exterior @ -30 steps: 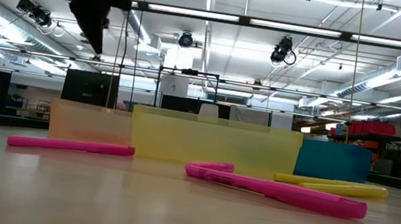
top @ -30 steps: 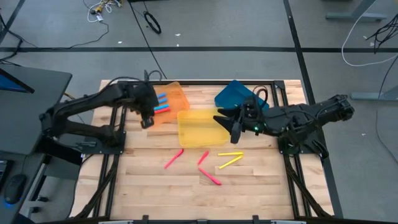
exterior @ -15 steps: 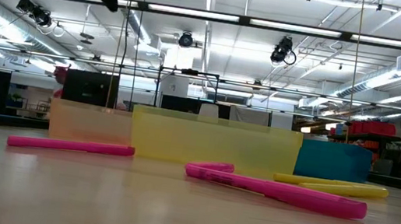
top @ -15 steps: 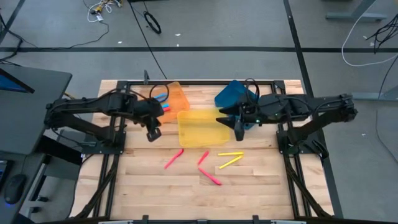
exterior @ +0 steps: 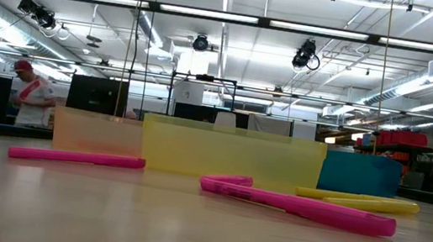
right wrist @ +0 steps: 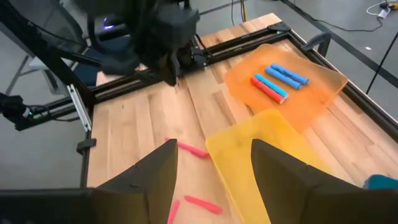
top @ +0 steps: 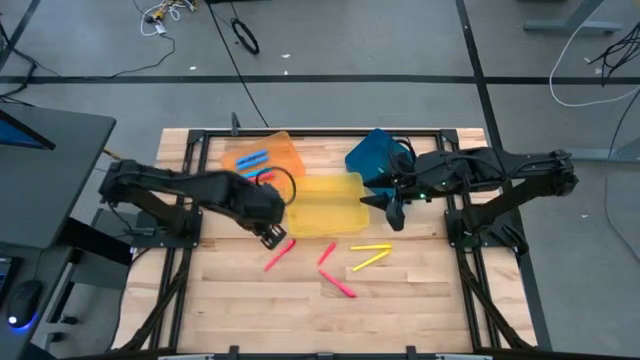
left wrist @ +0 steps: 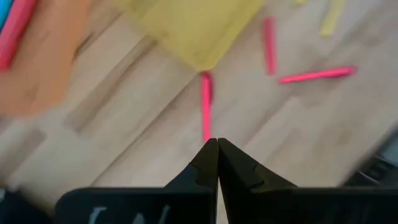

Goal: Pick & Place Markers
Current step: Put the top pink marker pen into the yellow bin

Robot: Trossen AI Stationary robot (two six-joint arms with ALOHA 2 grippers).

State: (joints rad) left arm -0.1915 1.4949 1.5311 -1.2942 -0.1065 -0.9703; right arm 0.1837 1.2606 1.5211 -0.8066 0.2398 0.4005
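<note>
Three pink markers lie flat on the wooden table, and two yellow markers lie to their right. Several blue markers and a red one lie in the orange tray. My left gripper is shut and empty, above the table just off the left pink marker. My right gripper is open and empty, by the right edge of the yellow tray. In the right wrist view its gap looks over that tray.
The blue tray stands at the back right, beside the yellow one. The low view shows the trays in a row behind the markers. Bare wood lies toward the near edge. A person stands far off in the room.
My left gripper has gone from above the orange tray toward the near edge and to the right, ending above the left pink marker beside the yellow tray's near left corner. My right gripper has drawn a little toward the table's right edge. The markers have not moved.
</note>
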